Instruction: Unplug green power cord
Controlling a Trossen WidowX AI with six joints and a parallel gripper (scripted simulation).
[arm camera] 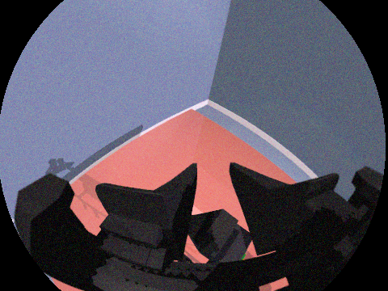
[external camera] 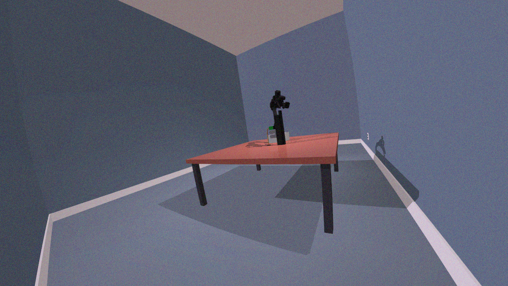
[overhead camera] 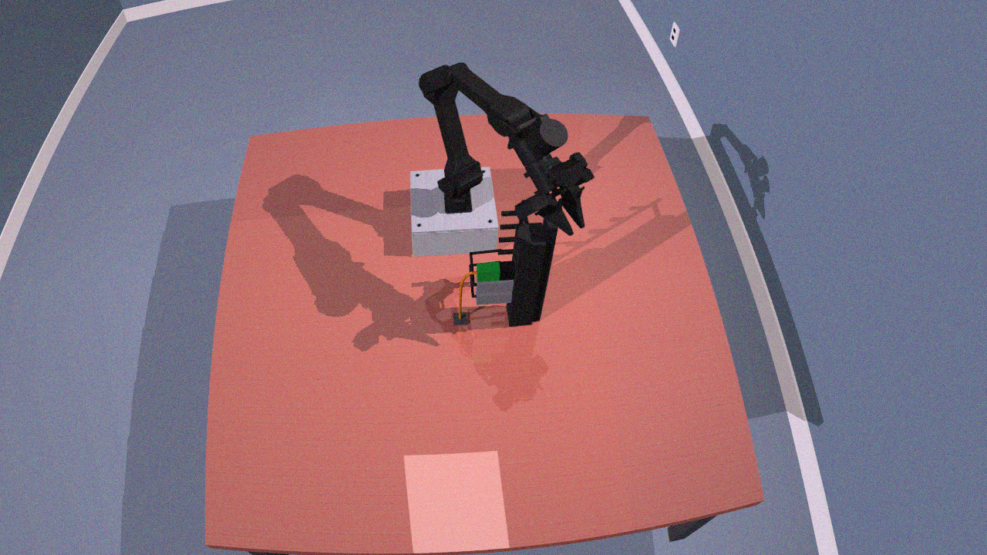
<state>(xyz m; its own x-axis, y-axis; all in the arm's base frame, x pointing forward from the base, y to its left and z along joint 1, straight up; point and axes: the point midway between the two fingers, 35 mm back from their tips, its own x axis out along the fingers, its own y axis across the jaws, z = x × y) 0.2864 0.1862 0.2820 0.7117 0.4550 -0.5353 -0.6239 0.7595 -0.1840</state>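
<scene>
We have our tool poised above the far top end of the black power strip, which stands upright on the red worktop just beside the grey base block. The fingers are drawn partway together with a gap between them and nothing in it; in the wrist view we see only worktop and dark parts of the strip between the two tips, so we judge the tool to be empty.

The green plug is still seated in the strip's face, on the side turned toward the base block, with a grey plug directly below it and an orange cord curving down to a small connector on the worktop.

What matters for our next move: the plug lies lower than the tool and on the opposite side of the strip's upper edge, and it sticks out sideways from the face. We judge that we must drop down along that face and come at the plug across its short width, then pull straight away from the strip.
</scene>
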